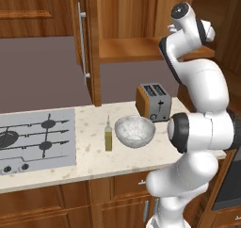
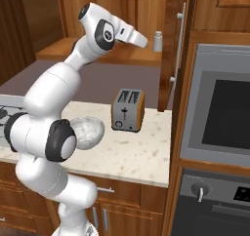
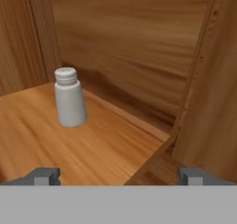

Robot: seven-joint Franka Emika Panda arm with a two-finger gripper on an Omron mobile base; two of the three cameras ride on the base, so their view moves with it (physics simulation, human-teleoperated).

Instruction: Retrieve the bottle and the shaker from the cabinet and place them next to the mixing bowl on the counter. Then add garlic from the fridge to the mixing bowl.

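The pale grey shaker stands upright on the plank shelf of the open cabinet. It is ahead and to the left of my open gripper, with nothing between the fingers. From the right base view, the gripper reaches into the cabinet just short of the shaker. Down on the counter, the slim bottle of yellow-green oil stands upright just left of the silvery mixing bowl. My arm partly hides the bowl in the right base view.
An orange-sided toaster sits behind the bowl. The grey gas hob lies at the counter's left. The cabinet door with its silver bar handle stands open. A built-in oven fills the wall to the right.
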